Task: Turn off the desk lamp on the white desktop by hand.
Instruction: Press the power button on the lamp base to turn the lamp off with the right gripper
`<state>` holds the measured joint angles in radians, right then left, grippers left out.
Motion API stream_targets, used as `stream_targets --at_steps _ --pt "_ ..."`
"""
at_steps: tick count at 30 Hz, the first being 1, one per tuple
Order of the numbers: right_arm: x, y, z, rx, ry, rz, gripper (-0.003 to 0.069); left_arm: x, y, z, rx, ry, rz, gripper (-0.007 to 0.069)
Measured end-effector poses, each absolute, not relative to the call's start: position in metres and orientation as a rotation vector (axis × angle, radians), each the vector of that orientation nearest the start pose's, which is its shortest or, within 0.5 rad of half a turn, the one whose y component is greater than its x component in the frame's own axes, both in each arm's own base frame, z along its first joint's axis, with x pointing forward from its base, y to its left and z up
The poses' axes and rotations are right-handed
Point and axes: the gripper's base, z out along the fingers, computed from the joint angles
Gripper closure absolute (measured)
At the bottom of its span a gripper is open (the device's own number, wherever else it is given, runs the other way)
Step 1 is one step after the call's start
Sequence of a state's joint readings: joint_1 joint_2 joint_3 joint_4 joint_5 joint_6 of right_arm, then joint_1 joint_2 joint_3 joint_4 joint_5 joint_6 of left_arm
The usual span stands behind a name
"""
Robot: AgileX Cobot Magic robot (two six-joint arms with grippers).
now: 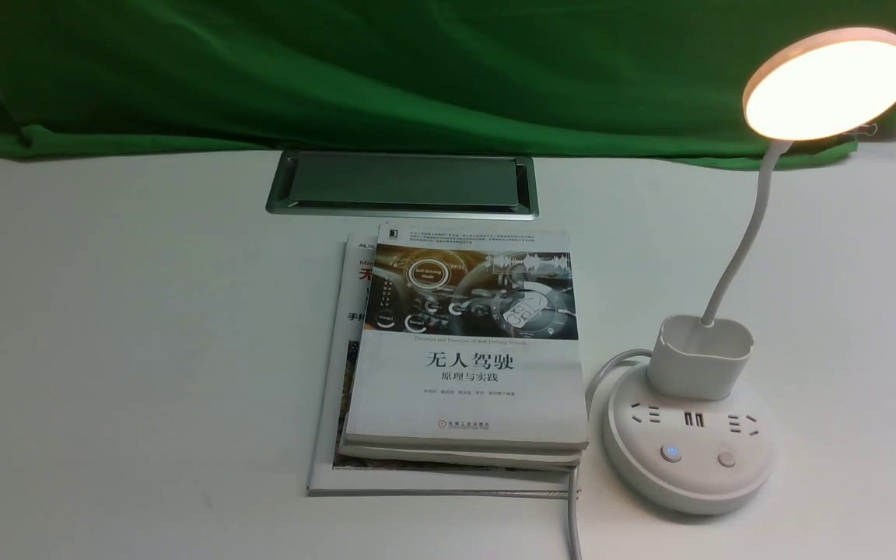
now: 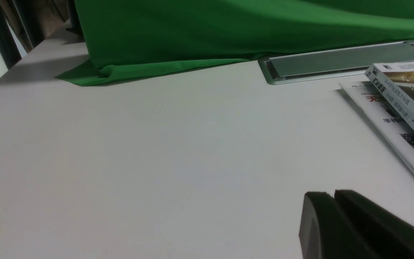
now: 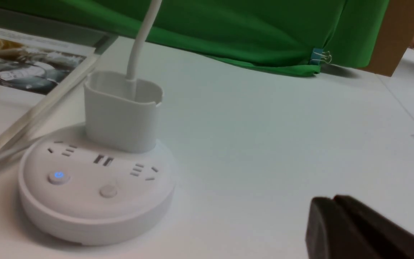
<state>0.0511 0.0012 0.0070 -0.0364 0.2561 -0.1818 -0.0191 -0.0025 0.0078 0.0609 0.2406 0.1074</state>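
White desk lamp (image 1: 703, 354), lit disc head, bendy neck, puck base: right side of front frame, standing on white table (image 1: 145, 327). Two round buttons (image 1: 672, 452) on base top. Your black right hand (image 3: 331, 212) nearer, base close ahead, apart; jaws pressed together, empty. Black left hand (image 2: 332, 205): jaws likewise, lamp unseen.

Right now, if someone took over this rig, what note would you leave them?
The left gripper is shut and empty, over bare white desktop to the left of the books.
The right gripper is shut and empty, near the lamp base but not touching it.
The desk lamp stands right of the books with its head lit. One base button glows blue and the other button is unlit.
Done: nothing yet.
Left: press the lamp's switch. I cannot tell which button that is.
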Motion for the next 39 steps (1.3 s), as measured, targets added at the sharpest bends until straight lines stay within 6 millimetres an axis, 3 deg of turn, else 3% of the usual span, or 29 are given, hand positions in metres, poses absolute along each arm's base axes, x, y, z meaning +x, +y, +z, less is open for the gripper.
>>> stream_targets --at_steps 7,15,24,27,33,34,35,39 --pt "0.056 0.002 0.192 -0.174 1.690 -0.085 0.0610 0.055 0.000 0.189 0.150 1.724 0.121 0.0605" --pt "0.055 0.003 0.221 0.168 1.374 0.287 0.0610 0.055 0.000 0.189 0.150 1.724 0.121 0.0605" --pt "0.055 0.003 0.223 0.254 1.346 0.397 0.0610 0.055 0.000 0.189 0.150 1.724 0.121 0.0605" --pt "0.058 0.003 0.229 0.282 1.536 0.372 0.0610 0.055 0.000 0.189 0.150 1.725 0.121 0.0605" --pt "0.084 0.009 0.295 0.089 2.014 0.195 0.0608 0.055 0.000 0.189 0.150 1.725 0.121 0.0605" --pt "0.087 0.010 0.298 0.074 2.057 0.184 0.0608 0.055 0.000 0.189 0.150 1.725 0.121 0.0605" --pt "0.100 0.012 0.305 0.014 2.234 0.142 0.0610 0.055 0.000 0.189 0.150 1.725 0.121 0.0605" --pt "0.135 0.018 0.305 -0.077 2.550 0.088 0.0613 0.055 0.000 0.189 0.150 1.725 0.121 0.0605"
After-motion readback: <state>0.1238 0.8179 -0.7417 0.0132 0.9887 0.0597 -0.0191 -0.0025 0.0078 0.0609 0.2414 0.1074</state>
